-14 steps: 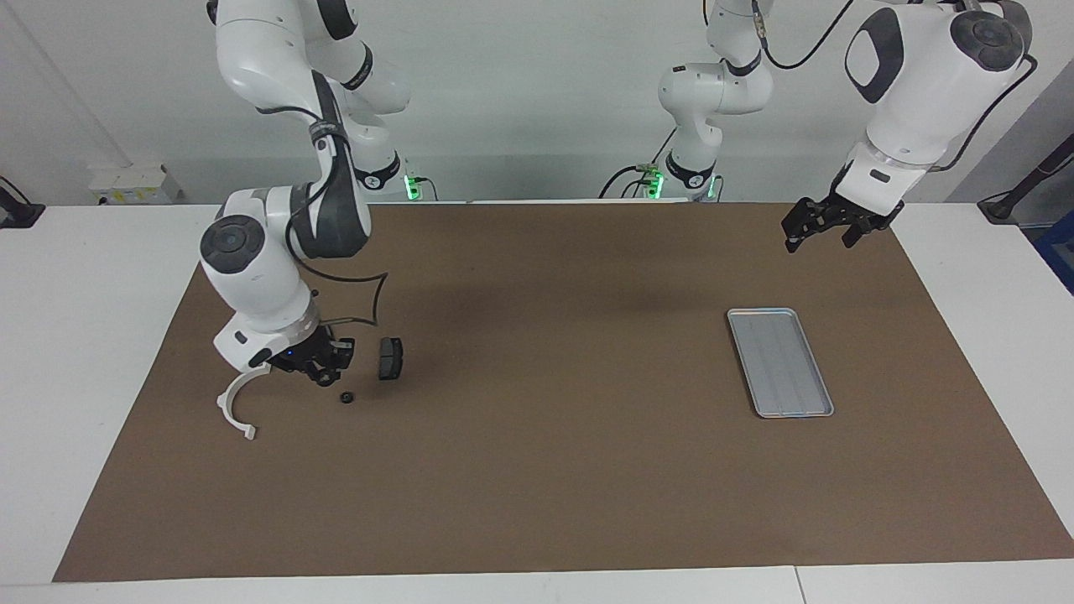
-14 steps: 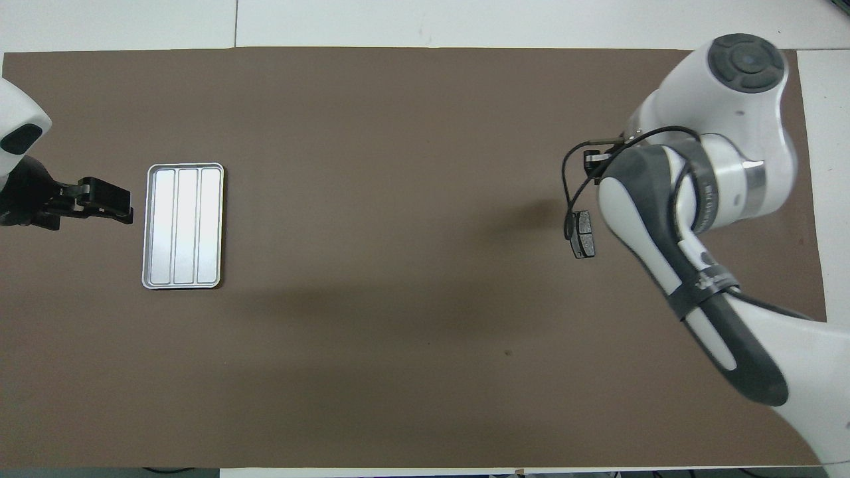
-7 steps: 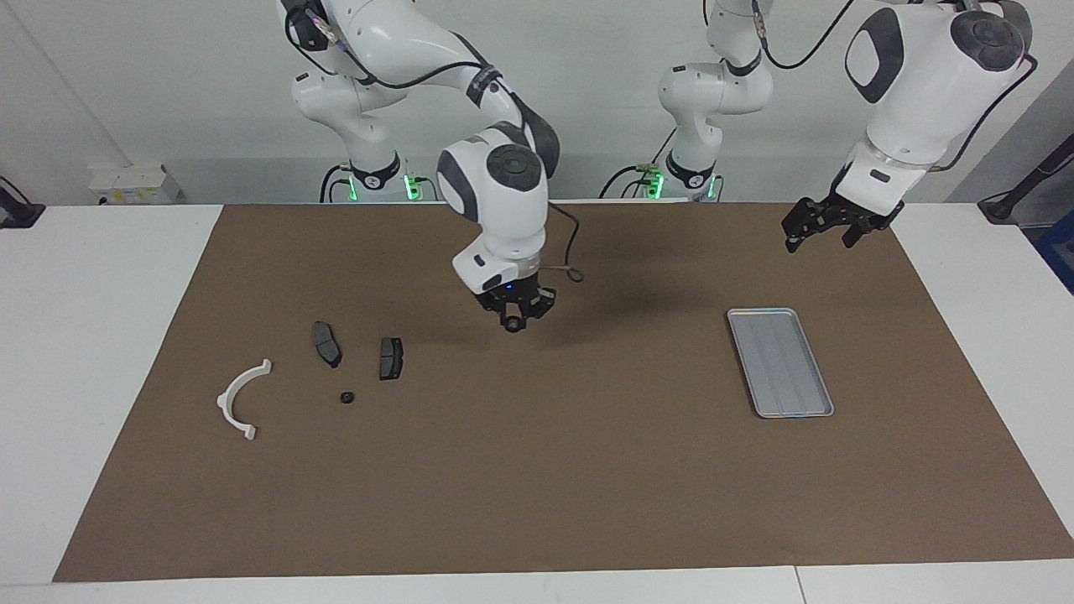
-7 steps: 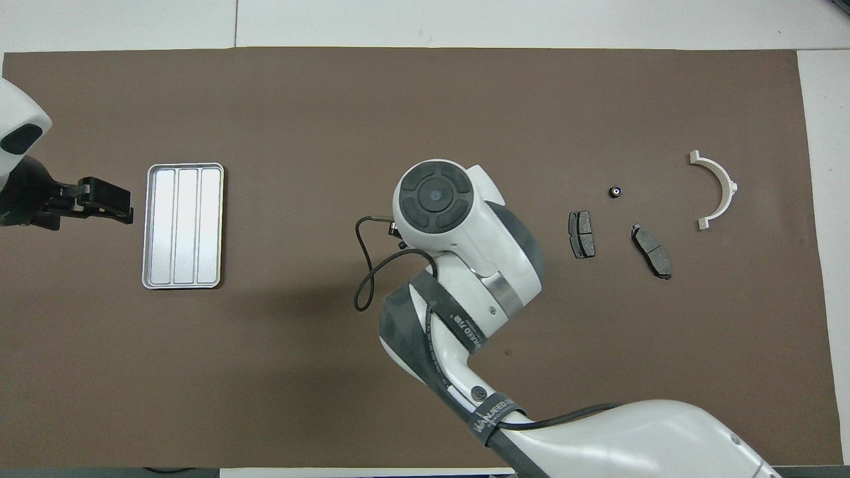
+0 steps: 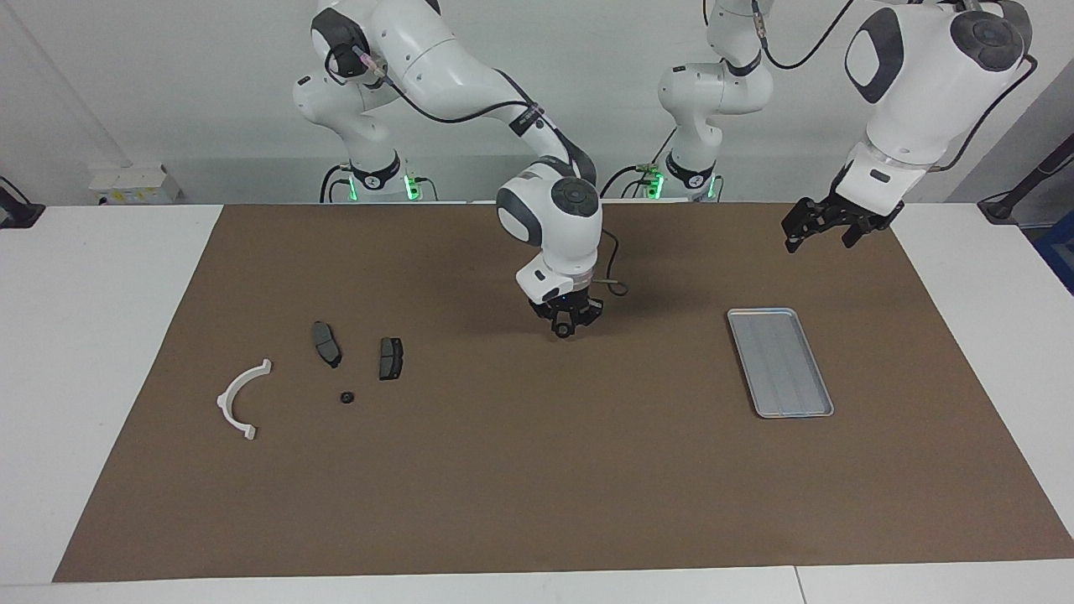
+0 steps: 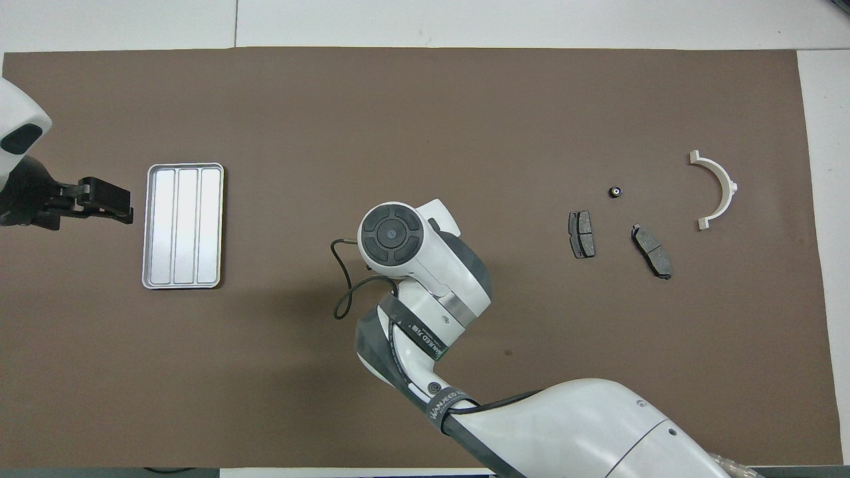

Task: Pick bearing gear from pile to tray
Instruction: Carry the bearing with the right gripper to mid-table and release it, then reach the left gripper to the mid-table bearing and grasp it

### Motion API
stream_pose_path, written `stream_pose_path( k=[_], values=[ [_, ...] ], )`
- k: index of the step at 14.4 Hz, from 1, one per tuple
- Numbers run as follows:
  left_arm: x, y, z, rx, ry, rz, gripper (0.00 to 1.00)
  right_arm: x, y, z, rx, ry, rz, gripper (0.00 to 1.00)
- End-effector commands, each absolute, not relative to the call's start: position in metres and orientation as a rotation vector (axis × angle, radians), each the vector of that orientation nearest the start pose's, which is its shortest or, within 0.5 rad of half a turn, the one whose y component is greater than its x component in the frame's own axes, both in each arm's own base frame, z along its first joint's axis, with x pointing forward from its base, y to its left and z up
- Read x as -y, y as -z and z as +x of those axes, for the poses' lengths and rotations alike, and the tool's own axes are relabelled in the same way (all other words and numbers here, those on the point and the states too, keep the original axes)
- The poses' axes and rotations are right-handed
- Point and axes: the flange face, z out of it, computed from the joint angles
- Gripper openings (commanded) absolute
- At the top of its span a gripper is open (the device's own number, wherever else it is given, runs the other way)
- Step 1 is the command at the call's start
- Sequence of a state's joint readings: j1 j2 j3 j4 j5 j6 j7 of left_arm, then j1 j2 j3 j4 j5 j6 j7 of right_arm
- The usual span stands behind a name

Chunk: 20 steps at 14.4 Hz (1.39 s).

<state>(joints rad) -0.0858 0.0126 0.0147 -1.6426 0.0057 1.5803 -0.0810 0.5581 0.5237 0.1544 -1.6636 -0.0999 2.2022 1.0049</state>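
1. Your right gripper (image 5: 566,325) has left the pile at three o'clock of the brown paper mat (image 5: 537,470) (twelve points away from the robots). It now hangs over the mat's centre.
2. It seems closed on a small black round bearing gear (image 5: 560,332). A second round piece (image 5: 346,397) stays in the pile with the dark grey brake pads (image 5: 325,343) and the white half-ring bracket (image 5: 225,401).
3. The shallow silver metal tray (image 5: 780,361) lies bare at nine o'clock, so the carry looks about half done.
4. Your left gripper (image 5: 818,228) waits open and holds nothing, over the mat at nine o'clock.

Small black bearing gear (image 5: 561,328) gripped in right hand (image 5: 564,325), above bare mat; silver ridged tray (image 5: 779,361) empty.
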Motion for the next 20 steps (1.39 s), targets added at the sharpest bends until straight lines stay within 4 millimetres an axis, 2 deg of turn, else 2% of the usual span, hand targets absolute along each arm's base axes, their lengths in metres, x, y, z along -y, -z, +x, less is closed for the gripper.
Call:
stream_pose_path(
  k=[1, 3, 4, 5, 6, 7, 9, 10, 11, 12, 13, 15, 18, 19, 20],
  values=[
    [0.038, -0.589, 0.552, 0.016, -0.114, -3.128, 1.0, -0.43, -0.296, 0.524, -0.47, 0.053, -3.08, 0.0],
    [0.038, -0.589, 0.552, 0.016, -0.114, -3.128, 1.0, -0.428, -0.293, 0.526, -0.482, 0.05, -3.078, 0.0],
    [0.038, -0.589, 0.552, 0.016, -0.114, -3.128, 1.0, -0.423, -0.293, 0.53, -0.499, 0.043, -3.076, 0.07],
    [0.038, -0.589, 0.552, 0.016, -0.114, -3.128, 1.0, -0.42, -0.291, 0.532, -0.524, 0.028, -3.068, 0.57],
    [0.038, -0.589, 0.552, 0.014, -0.112, -3.128, 1.0, -0.421, -0.295, 0.532, -0.523, 0.025, -3.072, 0.84],
    [0.039, -0.589, 0.552, 0.014, -0.112, -3.128, 1.0, -0.419, -0.299, 0.534, -0.532, 0.015, -3.084, 1.0],
    [0.043, -0.589, 0.552, 0.009, -0.109, -3.128, 1.0, -0.409, -0.314, 0.546, -0.566, 0.031, -3.07, 1.0],
    [0.042, -0.59, 0.553, 0.031, -0.101, -3.134, 1.0, -0.384, -0.331, 0.565, -0.614, 0.042, -3.061, 1.0],
    [0.044, -0.591, 0.554, 0.115, -0.086, -3.133, 1.0, -0.346, -0.354, 0.588, -0.611, 0.028, -3.072, 1.0],
    [0.05, -0.586, 0.555, 0.244, -0.067, -3.126, 1.0, -0.317, -0.379, 0.604, -0.481, -0.016, -3.075, 1.0],
    [0.074, -0.581, 0.554, 0.303, -0.032, -3.125, 1.0, -0.279, -0.399, 0.623, -0.374, -0.033, -3.076, 1.0],
    [0.116, -0.567, 0.556, 0.402, -0.049, -3.15, 1.0, -0.211, -0.413, 0.646, -0.174, -0.017, -3.099, 1.0],
    [0.201, -0.521, 0.568, 0.551, -0.047, -3.127, 1.0, -0.115, -0.404, 0.666, 0.134, -0.012, -3.103, 1.0],
    [0.235, -0.506, 0.569, 0.591, -0.041, -3.123, 1.0, -0.1, -0.398, 0.664, 0.197, -0.007, -3.101, 1.0],
    [0.258, -0.493, 0.571, 0.631, -0.029, -3.12, 1.0, -0.088, -0.389, 0.659, 0.225, 0.018, -3.1, 1.0]
  ],
)
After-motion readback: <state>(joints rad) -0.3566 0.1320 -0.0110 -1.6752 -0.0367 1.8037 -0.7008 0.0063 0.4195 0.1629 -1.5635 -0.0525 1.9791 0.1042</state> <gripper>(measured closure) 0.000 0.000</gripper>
